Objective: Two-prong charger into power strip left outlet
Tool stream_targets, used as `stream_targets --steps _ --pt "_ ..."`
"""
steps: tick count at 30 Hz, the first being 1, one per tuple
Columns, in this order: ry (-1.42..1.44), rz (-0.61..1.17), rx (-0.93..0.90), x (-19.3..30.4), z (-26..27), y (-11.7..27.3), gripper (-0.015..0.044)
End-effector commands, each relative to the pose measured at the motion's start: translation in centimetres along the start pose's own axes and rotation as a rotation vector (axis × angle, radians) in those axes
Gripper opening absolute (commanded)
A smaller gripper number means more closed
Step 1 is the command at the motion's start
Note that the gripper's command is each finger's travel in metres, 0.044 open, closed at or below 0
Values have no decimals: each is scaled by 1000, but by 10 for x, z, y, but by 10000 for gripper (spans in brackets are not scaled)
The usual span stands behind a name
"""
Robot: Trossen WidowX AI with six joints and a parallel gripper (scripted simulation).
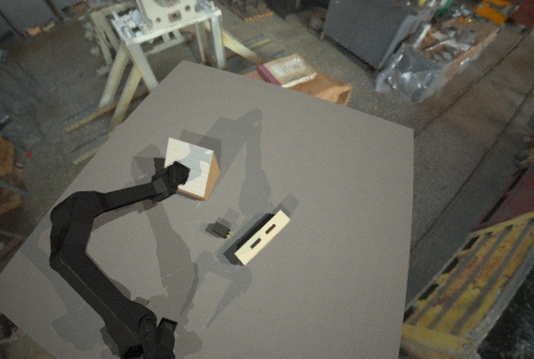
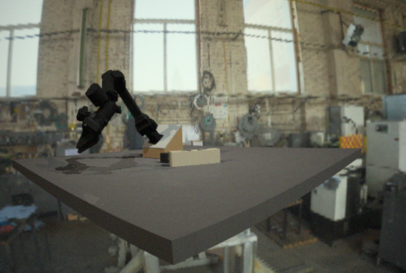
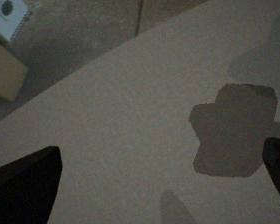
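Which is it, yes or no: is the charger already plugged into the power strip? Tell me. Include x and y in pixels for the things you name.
No, the charger (image 1: 221, 230) lies on the table (image 1: 328, 183) beside the power strip (image 1: 263, 238), its prongs (image 1: 229, 234) out in the open.
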State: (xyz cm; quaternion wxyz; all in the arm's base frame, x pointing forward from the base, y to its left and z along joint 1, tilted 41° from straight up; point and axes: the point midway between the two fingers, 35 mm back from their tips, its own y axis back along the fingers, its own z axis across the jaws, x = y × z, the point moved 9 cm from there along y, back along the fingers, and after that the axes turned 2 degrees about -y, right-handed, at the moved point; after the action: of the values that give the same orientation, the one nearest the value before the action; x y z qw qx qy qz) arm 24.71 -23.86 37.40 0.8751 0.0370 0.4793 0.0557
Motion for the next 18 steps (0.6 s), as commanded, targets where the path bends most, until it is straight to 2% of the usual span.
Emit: stream_targets --steps 1,18 --pt "83 71 -20 19 0 11 440" --pt "447 337 -119 89 -6 67 440"
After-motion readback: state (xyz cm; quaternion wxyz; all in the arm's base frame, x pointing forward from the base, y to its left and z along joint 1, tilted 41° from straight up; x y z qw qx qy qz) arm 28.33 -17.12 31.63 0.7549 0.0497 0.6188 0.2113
